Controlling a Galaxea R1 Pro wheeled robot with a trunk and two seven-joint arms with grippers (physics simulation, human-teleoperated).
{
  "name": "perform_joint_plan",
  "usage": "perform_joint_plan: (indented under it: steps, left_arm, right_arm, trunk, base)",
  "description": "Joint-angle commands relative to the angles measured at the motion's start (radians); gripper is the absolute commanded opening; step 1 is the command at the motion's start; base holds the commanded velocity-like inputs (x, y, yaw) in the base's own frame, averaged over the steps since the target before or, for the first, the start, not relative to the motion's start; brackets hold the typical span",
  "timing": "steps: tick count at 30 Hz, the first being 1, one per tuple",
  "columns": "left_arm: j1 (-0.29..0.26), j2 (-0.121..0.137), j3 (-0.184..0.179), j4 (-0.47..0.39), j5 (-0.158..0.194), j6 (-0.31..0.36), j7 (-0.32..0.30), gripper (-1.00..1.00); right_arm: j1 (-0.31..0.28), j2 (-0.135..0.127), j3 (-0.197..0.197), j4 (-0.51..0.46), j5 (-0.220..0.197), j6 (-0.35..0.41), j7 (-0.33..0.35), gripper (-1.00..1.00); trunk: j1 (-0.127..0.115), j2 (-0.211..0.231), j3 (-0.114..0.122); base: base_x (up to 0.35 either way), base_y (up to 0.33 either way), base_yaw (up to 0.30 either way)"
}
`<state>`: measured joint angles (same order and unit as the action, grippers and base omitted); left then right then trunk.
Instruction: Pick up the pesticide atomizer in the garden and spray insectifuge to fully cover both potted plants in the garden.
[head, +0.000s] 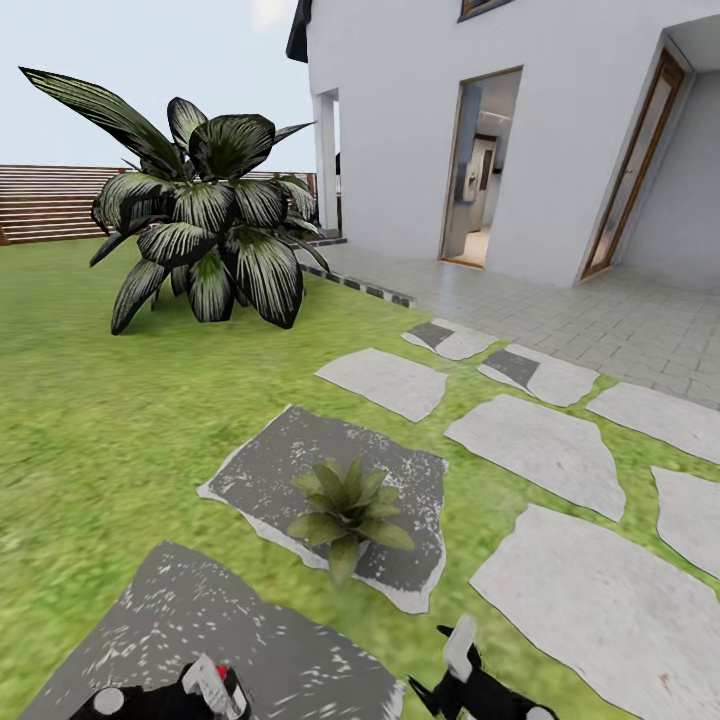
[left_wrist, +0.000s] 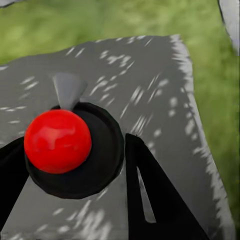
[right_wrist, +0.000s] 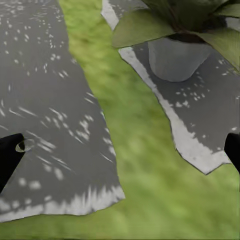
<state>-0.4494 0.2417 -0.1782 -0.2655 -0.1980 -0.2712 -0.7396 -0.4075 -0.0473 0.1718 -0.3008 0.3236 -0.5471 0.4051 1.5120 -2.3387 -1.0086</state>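
Note:
A potted plant (head: 345, 505), a low rosette of pointed green leaves, stands on a dark grey stepping stone (head: 290, 450) just ahead of me. The right wrist view shows its grey pot (right_wrist: 177, 57) under the leaves. My left gripper (head: 205, 692) sits at the lower left, shut on the pesticide atomizer (head: 215, 678), of which a white strip and a red spot show. From above, the atomizer (left_wrist: 57, 140) is a dark round body with a red knob and a grey nozzle, between two black fingers (left_wrist: 150, 185). My right gripper (head: 445, 665) is open, low, and short of the plant.
A big dark broad-leaved bush (head: 205, 225) grows on the lawn at the back left, before a brown slatted fence (head: 45, 200). Pale stepping stones (head: 540, 450) lead right toward a paved terrace (head: 600, 320) and the white house with its open doorway (head: 480, 170).

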Motion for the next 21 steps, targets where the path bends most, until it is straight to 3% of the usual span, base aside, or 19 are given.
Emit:
perform_joint_plan:
  steps: [1, 3, 5, 8, 9, 11, 15, 21]
  left_arm:
    - [-0.009, 0.014, 0.0, -0.002, -0.011, 0.009, -0.038, -1.0]
    - [-0.033, 0.032, -0.002, -0.006, -0.036, 0.033, -0.096, -1.0]
    - [-0.058, 0.037, -0.002, -0.012, -0.112, 0.057, -0.129, -1.0]
    - [-0.093, 0.027, 0.001, -0.037, -0.288, 0.142, -0.194, -1.0]
    - [-0.105, 0.022, 0.0, -0.101, -0.342, 0.192, -0.23, -1.0]
    - [-0.109, 0.014, 0.006, -0.133, -0.356, 0.213, -0.248, -1.0]
    - [-0.105, 0.015, 0.011, -0.11, -0.334, 0.193, -0.238, -1.0]
    - [-0.11, -0.019, 0.001, -0.116, -0.344, 0.2, -0.239, -1.0]
  right_arm:
    - [-0.006, 0.0, -0.002, -0.015, 0.023, 0.011, 0.034, 1.0]
    - [-0.014, 0.0, -0.002, -0.049, 0.058, 0.047, 0.11, 1.0]
    - [-0.023, 0.002, -0.001, -0.088, 0.083, 0.097, 0.173, 1.0]
    - [-0.045, 0.011, 0.003, -0.143, 0.116, 0.185, 0.238, 1.0]
    - [-0.056, 0.02, 0.004, -0.16, 0.147, 0.211, 0.266, 1.0]
    - [-0.065, 0.033, 0.001, -0.159, 0.165, 0.222, 0.277, 1.0]
    - [-0.076, 0.056, 0.001, -0.16, 0.158, 0.211, 0.264, 1.0]
    - [-0.08, 0.068, 0.002, -0.159, 0.161, 0.211, 0.268, 1.0]
  trunk:
    - [0.0, 0.0, -0.001]
    - [0.0, 0.0, -0.001]
    - [0.0, 0.0, -0.001]
    - [0.0, 0.0, -0.001]
    - [0.0, 0.0, -0.001]
    - [0.0, 0.0, -0.001]
    - [0.0, 0.0, -0.001]
    - [0.0, 0.0, -0.001]
  base:
    - [0.0, 0.0, 0.0]
    - [0.0, 0.0, 0.0]
    - [0.0, 0.0, 0.0]
    - [0.0, 0.0, 0.0]
    - [0.0, 0.0, 0.0]
    - [0.0, 0.0, 0.0]
    - [0.0, 0.0, 0.0]
    - [0.0, 0.0, 0.0]
